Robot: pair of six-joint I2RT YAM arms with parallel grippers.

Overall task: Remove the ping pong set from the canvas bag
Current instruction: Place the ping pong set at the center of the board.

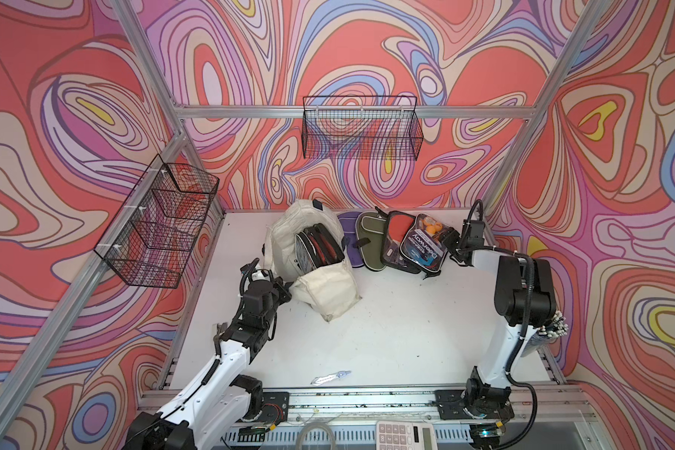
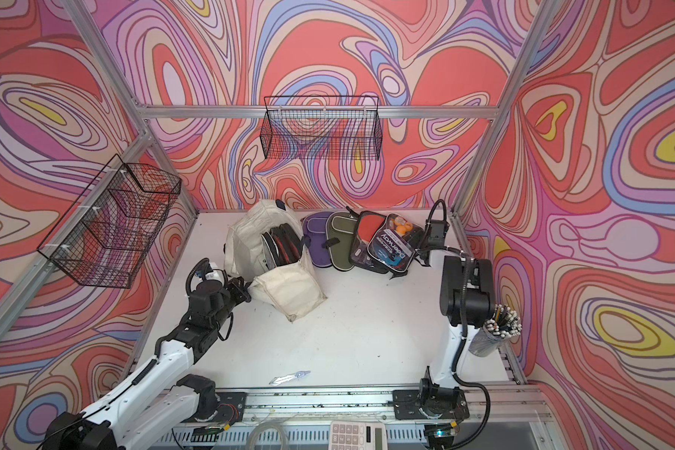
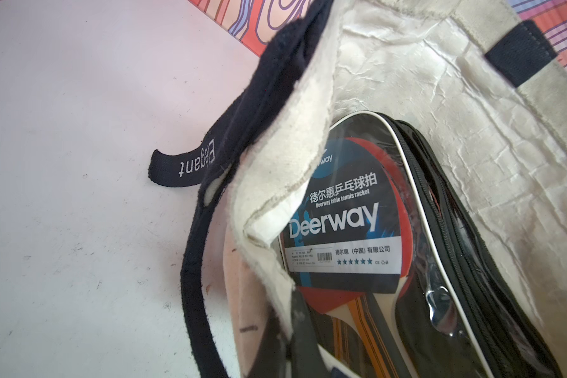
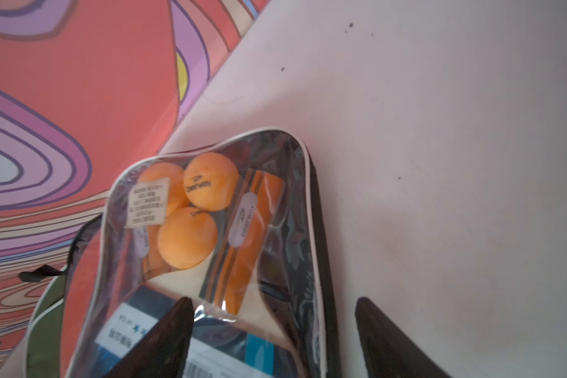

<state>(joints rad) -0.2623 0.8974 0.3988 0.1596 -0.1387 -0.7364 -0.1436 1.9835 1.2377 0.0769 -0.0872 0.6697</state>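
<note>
- A cream-white canvas bag (image 1: 328, 296) with navy straps slumps open on the white table (image 1: 406, 331). A clear-fronted black ping pong set (image 1: 318, 253) stands inside it.
- The left gripper (image 1: 285, 290) is pressed together, seemingly pinching the bag's rim.
- The right gripper (image 4: 274, 299) is spread wide over a second ping pong set (image 4: 210, 212) lying outside the bag.

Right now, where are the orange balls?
In both top views the orange balls sit inside the clear ping pong case at the table's far right, by the open right gripper, outside the canvas bag.
</note>
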